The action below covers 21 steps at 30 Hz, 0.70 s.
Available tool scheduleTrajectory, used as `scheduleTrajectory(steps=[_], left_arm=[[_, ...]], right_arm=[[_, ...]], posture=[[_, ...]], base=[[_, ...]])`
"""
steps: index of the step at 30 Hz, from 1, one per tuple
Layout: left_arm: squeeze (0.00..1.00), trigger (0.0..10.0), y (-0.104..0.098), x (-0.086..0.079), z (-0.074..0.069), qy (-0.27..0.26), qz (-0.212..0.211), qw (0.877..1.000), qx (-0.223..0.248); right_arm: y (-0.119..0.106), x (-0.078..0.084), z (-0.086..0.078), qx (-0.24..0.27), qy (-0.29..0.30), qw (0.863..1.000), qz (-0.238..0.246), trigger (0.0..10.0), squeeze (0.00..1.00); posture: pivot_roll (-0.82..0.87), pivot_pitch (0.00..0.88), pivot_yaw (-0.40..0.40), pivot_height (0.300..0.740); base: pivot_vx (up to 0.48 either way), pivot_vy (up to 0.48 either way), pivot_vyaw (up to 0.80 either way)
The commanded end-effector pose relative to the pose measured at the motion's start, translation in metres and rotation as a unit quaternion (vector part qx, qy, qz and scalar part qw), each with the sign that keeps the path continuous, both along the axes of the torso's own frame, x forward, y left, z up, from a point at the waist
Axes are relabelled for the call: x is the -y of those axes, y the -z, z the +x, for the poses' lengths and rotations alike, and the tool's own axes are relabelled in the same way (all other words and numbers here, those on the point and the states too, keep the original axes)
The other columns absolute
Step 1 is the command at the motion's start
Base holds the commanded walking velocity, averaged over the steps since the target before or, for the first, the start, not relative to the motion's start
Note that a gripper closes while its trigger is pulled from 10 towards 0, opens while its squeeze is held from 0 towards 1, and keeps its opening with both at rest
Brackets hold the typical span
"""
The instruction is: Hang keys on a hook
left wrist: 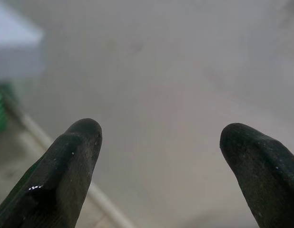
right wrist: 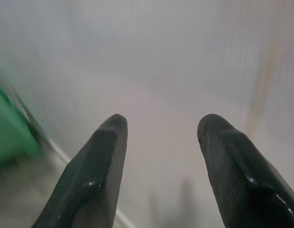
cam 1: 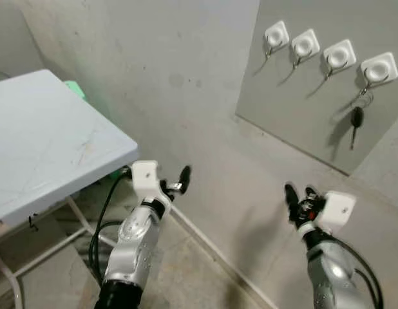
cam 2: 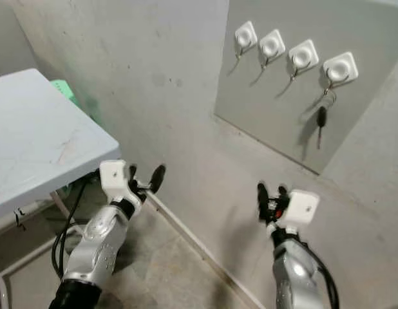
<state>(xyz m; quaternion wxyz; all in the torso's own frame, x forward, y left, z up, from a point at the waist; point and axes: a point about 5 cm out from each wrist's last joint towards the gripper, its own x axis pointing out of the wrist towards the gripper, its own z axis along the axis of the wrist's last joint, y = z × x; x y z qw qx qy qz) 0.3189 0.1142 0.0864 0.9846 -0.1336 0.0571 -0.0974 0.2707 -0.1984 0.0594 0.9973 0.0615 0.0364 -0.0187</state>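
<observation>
The key [cam 1: 357, 119] hangs by its ring from the rightmost of 4 hooks [cam 1: 379, 68] on the grey board [cam 1: 295, 109], so we judge the task done. Our left gripper [cam 1: 175, 181] and right gripper [cam 1: 300, 196] are both low before the wall [cam 1: 186, 77], each with fingers spread and nothing between them.

What could go wrong now is mostly our own motion. If we raised the right arm along the board, it could knock the key off its hook, since the ring rests there loosely. The left arm sits just beside the table [cam 1: 51, 148] corner, and a cable [cam 1: 102, 212] loops under that edge; a swing to our left could catch either.

Open room lies between the arms and back from the wall. The 3 other hooks are bare.
</observation>
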Motion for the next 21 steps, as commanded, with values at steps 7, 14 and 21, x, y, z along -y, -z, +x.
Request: scheduleTrajectory(steps=[7,14,21], left_arm=[[0.00,10.0,0.006,-0.018,0.007,-0.029,0.028,0.999,0.008],[0.00,10.0,-0.002,-0.023,0.016,-0.033,0.037,0.998,0.024],[0.00,10.0,0.000,-0.018,0.018,-0.033,0.041,0.998,0.027]], right_arm=[[0.001,-0.002,0.005,0.008,0.008,0.999,-0.038,10.0,0.00],[0.002,0.001,0.009,0.008,0.018,0.999,-0.042,10.0,0.00],[0.001,0.001,0.013,0.015,0.020,0.999,-0.048,10.0,0.00]], posture=[[-0.03,0.000,-0.011,0.740],[-0.03,0.000,-0.005,0.740],[-0.03,0.000,-0.010,0.740]], base=[[0.000,0.000,0.76],[0.000,0.000,0.79],[0.000,0.000,0.79]])
